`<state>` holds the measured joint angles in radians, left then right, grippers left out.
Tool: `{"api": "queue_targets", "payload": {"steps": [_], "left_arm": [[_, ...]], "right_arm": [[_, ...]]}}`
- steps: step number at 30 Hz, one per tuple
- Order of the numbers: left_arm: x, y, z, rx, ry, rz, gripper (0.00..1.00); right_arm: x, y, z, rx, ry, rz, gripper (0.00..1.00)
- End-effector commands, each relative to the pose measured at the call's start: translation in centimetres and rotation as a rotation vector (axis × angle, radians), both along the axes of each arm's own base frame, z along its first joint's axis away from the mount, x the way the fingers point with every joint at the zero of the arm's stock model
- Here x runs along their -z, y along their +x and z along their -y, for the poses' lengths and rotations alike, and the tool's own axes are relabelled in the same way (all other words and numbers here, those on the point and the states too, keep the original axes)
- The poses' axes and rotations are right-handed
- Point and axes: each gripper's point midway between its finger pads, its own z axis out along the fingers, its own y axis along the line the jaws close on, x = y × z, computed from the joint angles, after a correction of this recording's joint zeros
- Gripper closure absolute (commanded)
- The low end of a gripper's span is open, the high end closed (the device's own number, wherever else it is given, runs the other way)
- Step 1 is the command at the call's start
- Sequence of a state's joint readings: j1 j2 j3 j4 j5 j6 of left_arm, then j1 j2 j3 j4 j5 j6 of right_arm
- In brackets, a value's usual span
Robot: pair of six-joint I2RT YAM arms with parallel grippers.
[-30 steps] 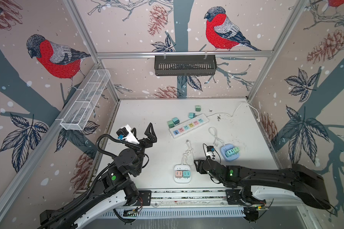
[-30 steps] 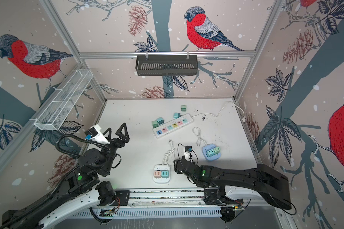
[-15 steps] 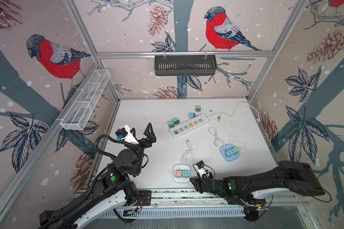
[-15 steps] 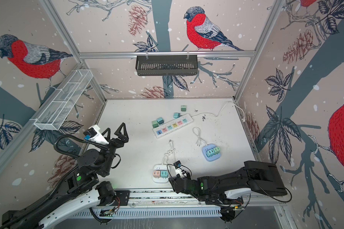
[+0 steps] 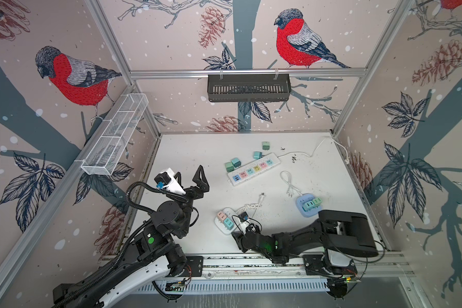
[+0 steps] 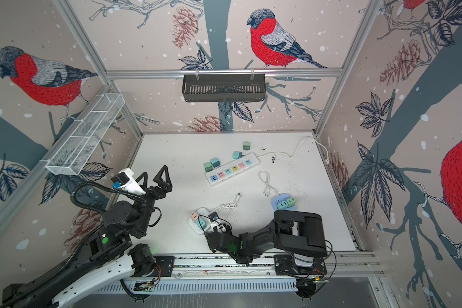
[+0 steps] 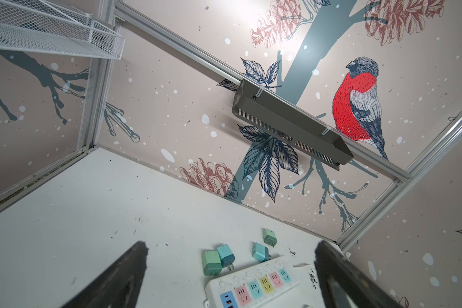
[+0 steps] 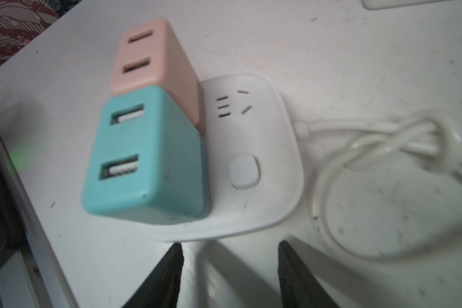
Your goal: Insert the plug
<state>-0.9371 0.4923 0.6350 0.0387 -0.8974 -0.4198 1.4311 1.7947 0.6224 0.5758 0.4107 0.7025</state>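
R gripper point(image 8: 230, 242), jaws apart, nr wht socket point(image 8: 267, 138)

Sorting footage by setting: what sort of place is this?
Probably a robotics test cell: silver aluminium frame holding bird-print wall panels, two black robot arms on a front rail, a long white power strip on the white tabletop.

left gripper point(image 7: 231, 244) jaws spread wide, nothing held, fingers point(image 7: 118, 280) blurred. white power strip point(image 7: 254, 289) lies on the white table point(image 7: 78, 226) between them, sockets blue, pink, teal, yellow, pink, teal. green adapter point(image 7: 211, 262) touches teal adapter point(image 7: 226, 256) just beside the strip; second teal adapter point(image 7: 260, 252) near its far edge, small green adapter point(image 7: 269, 237) just beyond. black slotted tray point(image 7: 291, 128) on back rail, white mesh basket point(image 7: 51, 34) on side wall
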Motion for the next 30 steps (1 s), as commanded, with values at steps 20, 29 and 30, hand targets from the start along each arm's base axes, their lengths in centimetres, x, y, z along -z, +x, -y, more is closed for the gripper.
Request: {"api": "queue_targets", "payload": {"steps": [20,29,30], "left_arm": [[-0.3,-1.0,-1.9,-0.029,-0.062,0.041,0.03],[-0.4,-1.0,-1.8,-0.026,-0.058,0.041,0.03],[-0.3,-0.9,-1.8,-0.029,-0.055,0.04,0.03]], "right_arm": [[-4.1,11.2,-10.2,-0.091,0.048,0.09,0.42],[-10.4,18.8,-1.9,0.131,0.077,0.151,0.46],[-9.9,20.1,-1.2,0.162,0.041,0.143,0.46]]}}
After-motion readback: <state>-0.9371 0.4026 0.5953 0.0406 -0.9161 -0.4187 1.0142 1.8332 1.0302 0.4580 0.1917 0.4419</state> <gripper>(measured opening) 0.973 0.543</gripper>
